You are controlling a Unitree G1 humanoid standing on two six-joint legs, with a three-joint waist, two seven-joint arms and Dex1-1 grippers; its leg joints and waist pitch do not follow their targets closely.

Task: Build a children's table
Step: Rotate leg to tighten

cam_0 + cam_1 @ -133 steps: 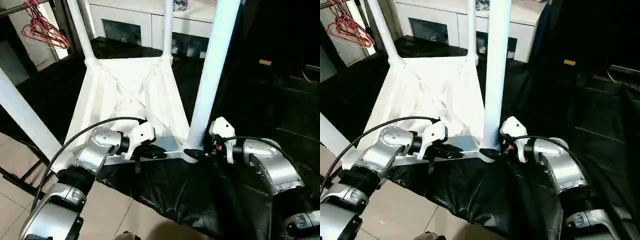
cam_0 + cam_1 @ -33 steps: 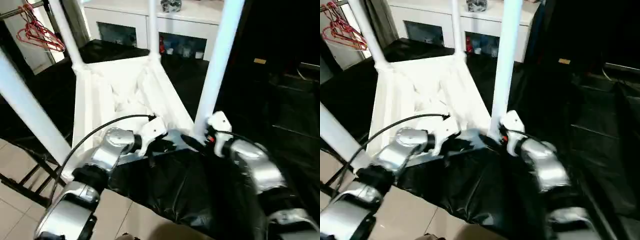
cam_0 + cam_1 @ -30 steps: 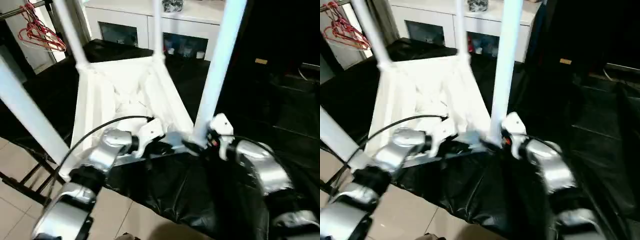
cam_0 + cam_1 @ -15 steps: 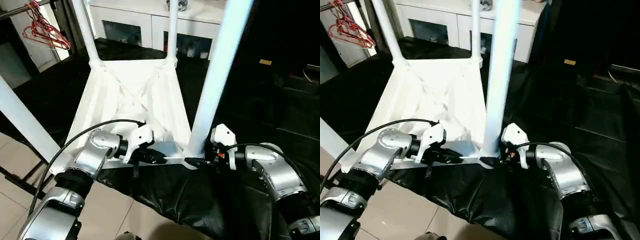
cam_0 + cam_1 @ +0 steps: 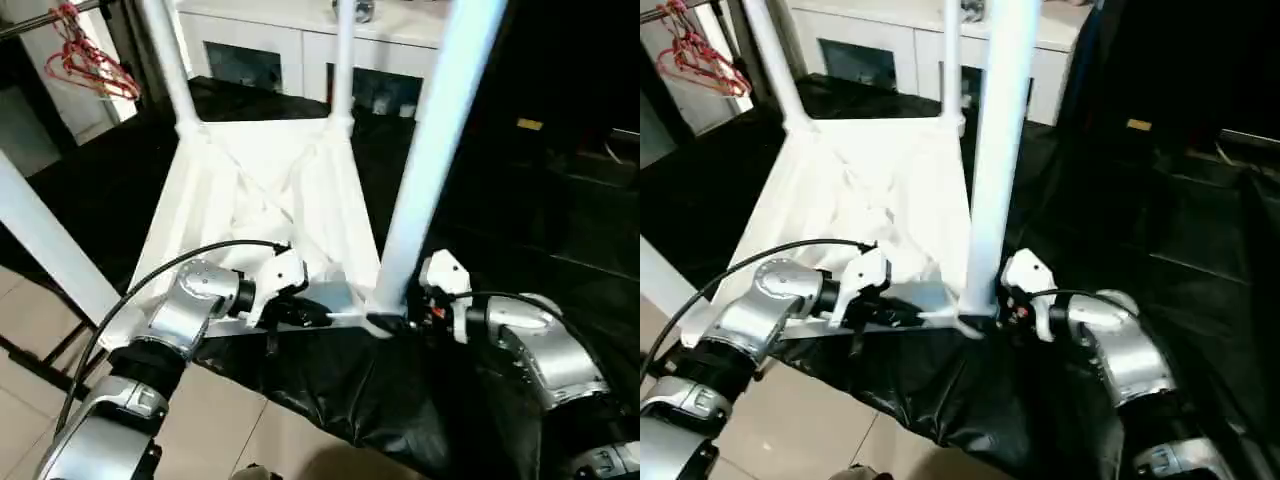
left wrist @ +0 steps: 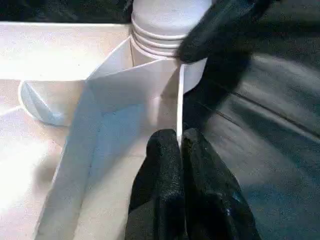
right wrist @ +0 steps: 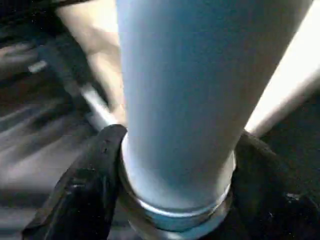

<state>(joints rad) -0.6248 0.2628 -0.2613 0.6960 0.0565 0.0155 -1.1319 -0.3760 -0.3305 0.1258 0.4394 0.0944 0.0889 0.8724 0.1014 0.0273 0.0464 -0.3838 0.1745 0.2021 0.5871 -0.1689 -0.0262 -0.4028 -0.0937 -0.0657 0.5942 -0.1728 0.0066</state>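
My right gripper (image 7: pixel 175 190) straddles the upright leg (image 5: pixel 425 170) at its socket, lower centre; my left gripper (image 6: pixel 179 145) pinches the tabletop's rim (image 6: pixel 179 107) beside it.

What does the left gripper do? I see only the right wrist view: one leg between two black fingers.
Observer: The left gripper is shut on the top's thin rim, beside that leg's socket.
Operator: How many legs stand?
Observer: Four rise from the upside-down top: near right leg, near left, far left, far right.
Operator: What is under the top?
Observer: A black sheet.
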